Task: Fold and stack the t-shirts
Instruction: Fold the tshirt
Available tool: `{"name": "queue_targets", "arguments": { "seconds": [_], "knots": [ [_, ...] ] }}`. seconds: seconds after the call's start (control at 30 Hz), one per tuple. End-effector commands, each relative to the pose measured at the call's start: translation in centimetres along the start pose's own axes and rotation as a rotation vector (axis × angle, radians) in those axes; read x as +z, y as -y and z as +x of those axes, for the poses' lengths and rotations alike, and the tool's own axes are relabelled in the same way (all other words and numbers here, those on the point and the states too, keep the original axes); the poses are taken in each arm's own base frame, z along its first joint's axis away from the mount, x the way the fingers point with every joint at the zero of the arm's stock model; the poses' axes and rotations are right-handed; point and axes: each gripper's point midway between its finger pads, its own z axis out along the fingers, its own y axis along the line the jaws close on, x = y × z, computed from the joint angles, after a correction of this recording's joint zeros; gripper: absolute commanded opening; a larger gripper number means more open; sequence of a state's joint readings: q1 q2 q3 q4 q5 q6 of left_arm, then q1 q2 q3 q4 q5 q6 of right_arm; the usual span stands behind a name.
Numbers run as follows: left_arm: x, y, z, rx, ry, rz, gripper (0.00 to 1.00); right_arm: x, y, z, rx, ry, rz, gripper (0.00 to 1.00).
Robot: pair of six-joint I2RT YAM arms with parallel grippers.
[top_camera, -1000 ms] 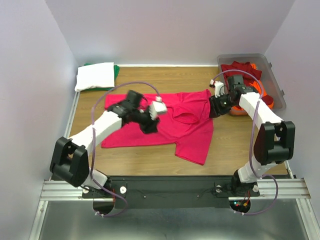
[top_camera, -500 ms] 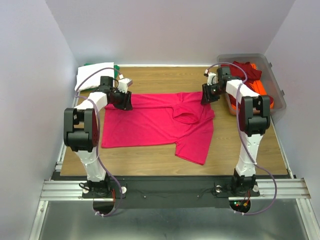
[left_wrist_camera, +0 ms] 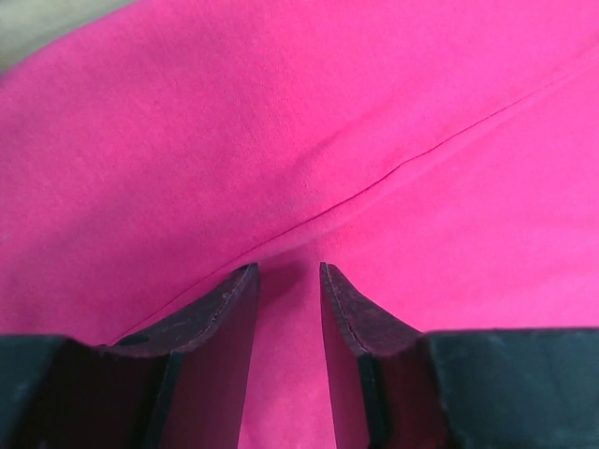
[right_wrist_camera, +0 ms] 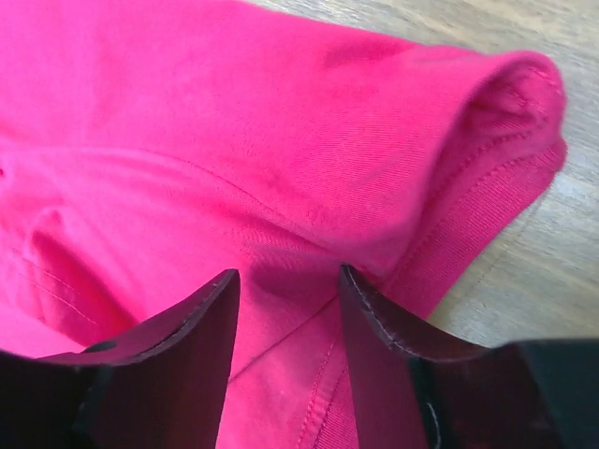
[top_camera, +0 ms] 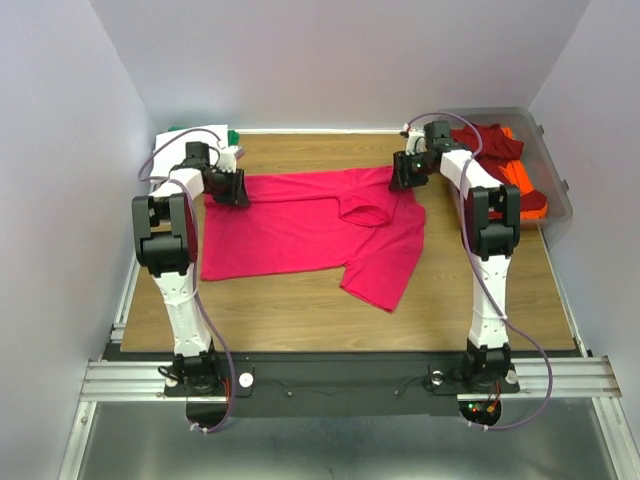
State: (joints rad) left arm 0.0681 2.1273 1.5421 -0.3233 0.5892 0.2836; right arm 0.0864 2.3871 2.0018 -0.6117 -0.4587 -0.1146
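The bright pink-red cloth t-shirt (top_camera: 300,225) is lying lengthwise between my arms on the wooden worktop (top_camera: 300,310). My left jaws are open over its far-left edge; my right jaws are straddling the far-right sleeve, grip uncertain.

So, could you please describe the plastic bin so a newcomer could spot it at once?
On the wooden table, at its far right corner, stands the clear grey plastic bin. It is the only hard container, holding a dark red t-shirt and an orange t-shirt, whereas the bright pink t-shirt lies spread on the wood.
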Motion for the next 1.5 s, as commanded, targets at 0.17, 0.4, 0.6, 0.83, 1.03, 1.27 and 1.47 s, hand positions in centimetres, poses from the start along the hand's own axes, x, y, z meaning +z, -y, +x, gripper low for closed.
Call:
{"name": "queue_targets", "arguments": {
  "seconds": [0.17, 0.4, 0.6, 0.83, 1.03, 1.27, 1.47],
  "knots": [
    [-5.7, 3.3, -3.3, 0.176, 0.06, 0.081, 0.5, -6.9, -4.9, -3.6, -0.156, 0.113, -0.068, 0.74],
    [-11.4, 5.5, -1.6, 0.282, 0.085, 0.086, 0.52, -12.8, -9.0, -0.1, -0.296, 0.072, -0.126, 0.75],
    [-13.4, 5.7, 3.8, 0.332, -0.012, 0.11, 0.51, -14.2, -10.9, 8.7, -0.429, -0.12, -0.143, 0.63],
    [-13.5, 5.7, 10.4, 0.414, -0.119, 0.074, 0.51, -12.6, -11.1, 15.9, -0.552, -0.286, -0.103, 0.59],
    [-13.5, 5.0, 14.2, 0.452, -0.196, 0.033, 0.51, -11.4, -10.4, 17.2, -0.574, -0.319, -0.08, 0.55],
    [-13.5, 4.7, 14.9, 0.478, -0.206, 0.012, 0.51, -11.5, -11.3, 18.3, -0.602, -0.335, -0.092, 0.55],
    [-13.5, 4.4, 15.0, 0.492, -0.218, 0.005, 0.52, -11.3, -11.7, 20.7, -0.622, -0.388, -0.109, 0.54]
  ]
}}
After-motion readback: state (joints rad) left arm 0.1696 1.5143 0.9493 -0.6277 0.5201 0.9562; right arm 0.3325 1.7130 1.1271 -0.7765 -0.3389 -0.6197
